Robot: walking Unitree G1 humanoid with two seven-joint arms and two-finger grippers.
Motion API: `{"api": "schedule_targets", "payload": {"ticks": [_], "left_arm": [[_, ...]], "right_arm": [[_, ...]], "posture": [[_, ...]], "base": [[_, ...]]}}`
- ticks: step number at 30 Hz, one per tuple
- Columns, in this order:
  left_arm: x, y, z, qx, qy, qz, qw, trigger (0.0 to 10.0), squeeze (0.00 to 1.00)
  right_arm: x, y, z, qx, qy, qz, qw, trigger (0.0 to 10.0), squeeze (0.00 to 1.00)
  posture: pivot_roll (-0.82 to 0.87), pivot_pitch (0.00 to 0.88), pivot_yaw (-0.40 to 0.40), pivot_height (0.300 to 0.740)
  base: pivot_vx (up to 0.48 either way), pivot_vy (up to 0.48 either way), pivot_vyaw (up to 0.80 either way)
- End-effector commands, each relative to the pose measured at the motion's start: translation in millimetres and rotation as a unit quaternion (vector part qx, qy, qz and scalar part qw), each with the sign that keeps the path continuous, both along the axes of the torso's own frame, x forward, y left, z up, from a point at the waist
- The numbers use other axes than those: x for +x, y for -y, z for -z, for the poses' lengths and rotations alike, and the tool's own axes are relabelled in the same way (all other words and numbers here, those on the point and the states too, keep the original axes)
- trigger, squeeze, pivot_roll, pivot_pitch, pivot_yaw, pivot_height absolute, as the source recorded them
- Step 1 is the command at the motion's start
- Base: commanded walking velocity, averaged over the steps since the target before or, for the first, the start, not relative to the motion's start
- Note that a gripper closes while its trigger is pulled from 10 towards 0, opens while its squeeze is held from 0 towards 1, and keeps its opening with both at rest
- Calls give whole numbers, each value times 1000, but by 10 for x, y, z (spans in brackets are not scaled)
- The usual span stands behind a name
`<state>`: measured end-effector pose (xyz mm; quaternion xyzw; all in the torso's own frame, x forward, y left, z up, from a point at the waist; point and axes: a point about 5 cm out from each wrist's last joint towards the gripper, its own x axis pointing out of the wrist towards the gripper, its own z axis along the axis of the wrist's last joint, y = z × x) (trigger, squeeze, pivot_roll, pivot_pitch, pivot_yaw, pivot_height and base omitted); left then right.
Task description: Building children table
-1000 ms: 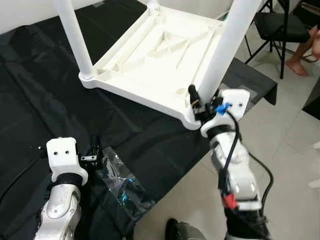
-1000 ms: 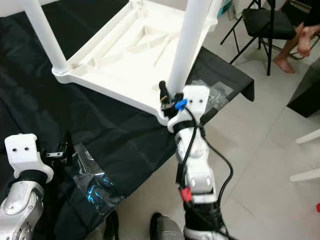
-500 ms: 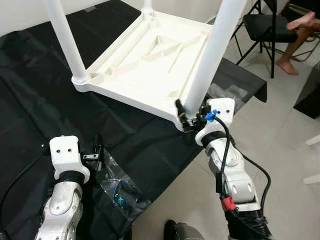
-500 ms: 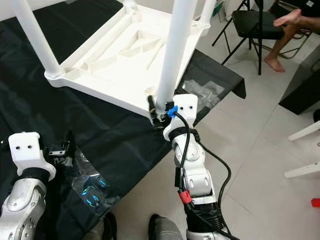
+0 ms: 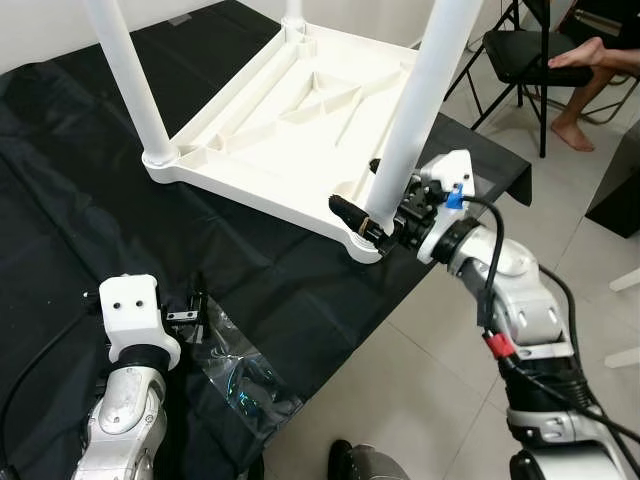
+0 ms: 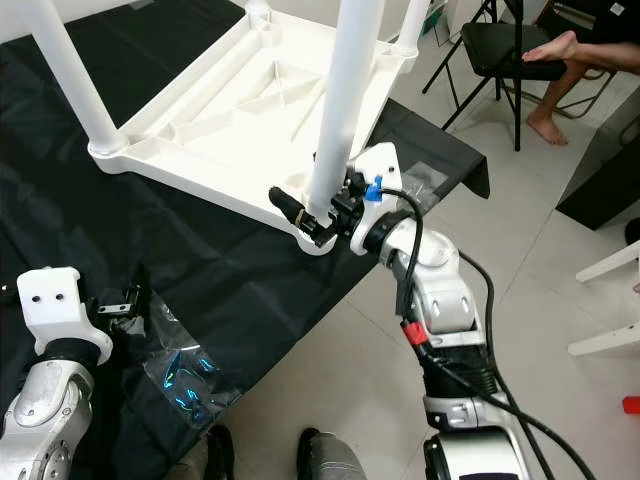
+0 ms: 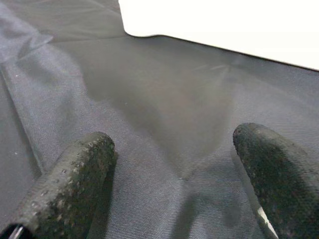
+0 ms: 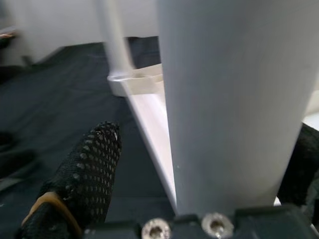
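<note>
White table (image 5: 300, 110) is flipped upside down so the near leg (image 5: 420, 100) can be seated, straddled by the right gripper (image 5: 372, 213)'s spread jaws, not yet clamped.

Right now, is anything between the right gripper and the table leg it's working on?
Nothing visible is in the way. The right gripper already sits around the base of the near table leg, one finger on each side, at the corner of the upturned table. The left gripper rests open over the black cloth.
</note>
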<state>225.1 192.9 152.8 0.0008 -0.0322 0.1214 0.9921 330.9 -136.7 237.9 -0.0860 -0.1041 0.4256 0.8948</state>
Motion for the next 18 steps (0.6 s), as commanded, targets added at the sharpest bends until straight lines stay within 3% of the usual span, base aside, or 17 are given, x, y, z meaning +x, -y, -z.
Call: {"api": "schedule_targets", "payload": {"ticks": [1,2,9,18], "left_arm": [[-38,8,7,2,-4,-3,1000,10000,0],[-42,7,6,3,-4,-3,1000,10000,0],[-55,1,-2,3,-5,-4,1000,10000,0],[-33,-3,-5,3,-5,-3,1000,10000,0]], "right_arm": [[-19,-84,-11,1,-9,-60,998,9373,0],[5,-81,-39,3,-9,-68,998,0,0],[23,-72,-58,-7,-13,-100,995,0,0],[-10,-79,59,-4,-18,-58,998,0,0]], "posture": [[38,238,-71,740],[38,238,-71,740],[46,251,-69,740],[33,245,-63,740]], "base": [[0,0,0],[0,0,0],[0,0,0],[0,0,0]]}}
